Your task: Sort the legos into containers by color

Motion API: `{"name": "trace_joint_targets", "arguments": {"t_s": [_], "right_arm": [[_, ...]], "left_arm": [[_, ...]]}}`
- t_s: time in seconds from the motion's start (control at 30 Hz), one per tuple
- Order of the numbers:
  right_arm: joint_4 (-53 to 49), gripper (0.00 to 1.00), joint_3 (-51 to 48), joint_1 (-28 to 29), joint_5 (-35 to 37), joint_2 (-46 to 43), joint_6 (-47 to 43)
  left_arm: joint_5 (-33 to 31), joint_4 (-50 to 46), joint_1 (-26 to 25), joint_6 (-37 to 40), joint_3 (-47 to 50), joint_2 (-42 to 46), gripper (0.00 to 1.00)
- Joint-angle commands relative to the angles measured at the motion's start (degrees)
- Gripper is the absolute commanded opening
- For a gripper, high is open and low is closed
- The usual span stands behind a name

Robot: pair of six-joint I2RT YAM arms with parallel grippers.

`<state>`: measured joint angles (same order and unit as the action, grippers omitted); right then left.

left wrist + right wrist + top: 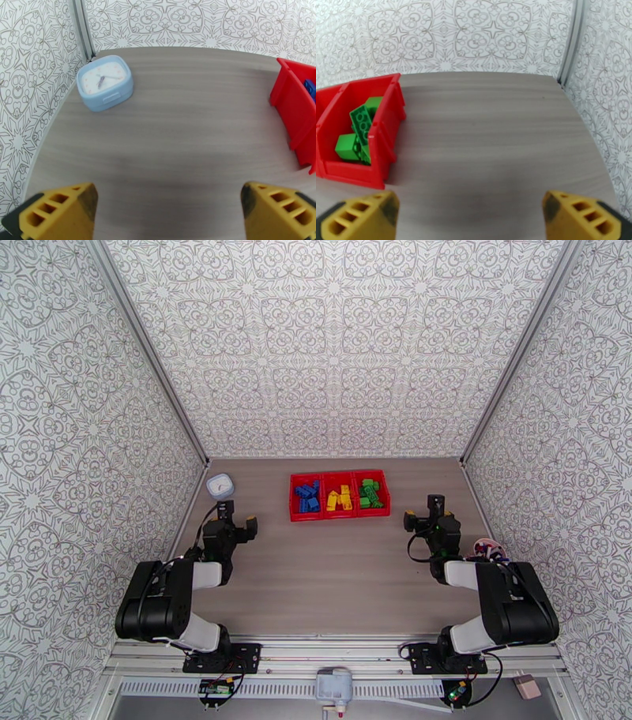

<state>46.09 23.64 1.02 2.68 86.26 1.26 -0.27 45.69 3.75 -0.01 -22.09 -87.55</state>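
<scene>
Legos (340,497) lie sorted blue, yellow, green in the red tray (338,474) from above; left wrist: left gripper (168,199) gapes empty near a clock (104,82); right wrist: right gripper (470,205) gapes empty beside the tray; a careless sweep could knock it.

Tray (340,516) red — legos (340,499) blue, yellow, green; clock (105,82) pale blue; table (332,579) grey woodgrain.

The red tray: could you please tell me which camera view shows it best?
The top external view: the whole red tray shows, its three compartments holding legos sorted by color. The left wrist view catches its left end; the right wrist view, its right compartment.
</scene>
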Motion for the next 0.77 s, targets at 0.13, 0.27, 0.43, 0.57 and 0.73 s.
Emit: {"name": "trace_joint_targets", "arguments": {"t_s": [0.13, 0.27, 0.43, 0.57, 0.73], "right_arm": [[0.4, 1.00, -0.3, -0.4, -0.7, 0.4, 0.0], [0.2, 1.00, -0.1, -0.4, -0.6, 0.5, -0.1], [0.3, 1.00, -0.3, -0.4, -0.7, 0.4, -0.1], [0.5, 1.00, -0.5, -0.4, -0.7, 0.2, -0.2], [0.7, 1.00, -0.5, -0.4, -0.7, 0.2, -0.2]], "left_arm": [[-0.8, 0.8, 0.0, 0.0, -1.2, -0.1, 1.00], [-0.3, 0.7, 0.2, -0.1, -1.3, -0.2, 1.00], [0.0, 0.6, 0.5, -0.2, -1.3, -0.2, 1.00], [0.5, 0.5, 0.8, -0.4, -1.4, -0.2, 1.00], [-0.4, 0.9, 0.3, -0.1, -1.1, -0.1, 0.99]]}}
